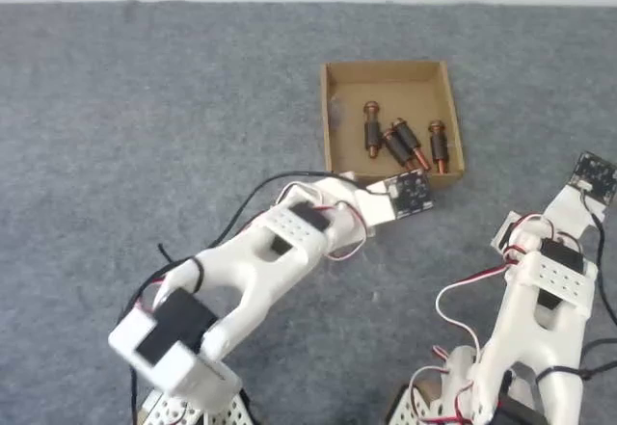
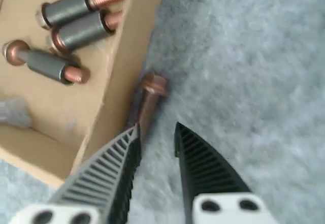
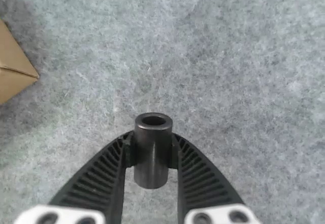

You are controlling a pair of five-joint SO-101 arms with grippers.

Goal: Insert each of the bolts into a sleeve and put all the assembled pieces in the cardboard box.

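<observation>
Fifth bolt pickup. Four assembled pieces [image 1: 400, 141] lie in the box [image 1: 331, 107]. The loose bolt [image 2: 150, 99] lies against the box's near outer wall. Left gripper [image 2: 156, 127] is spread apart at the bolt's shaft. Right gripper [image 3: 152, 141] is clamped on a sleeve [image 3: 152, 155]. Next, probably: grip the bolt and line it up with the sleeve.

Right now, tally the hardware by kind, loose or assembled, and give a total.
Assembled pieces in the cardboard box: 4
Loose bolt on the carpet beside the box: 1
Empty sleeve held in the right fingers: 1
Total: 6
</observation>
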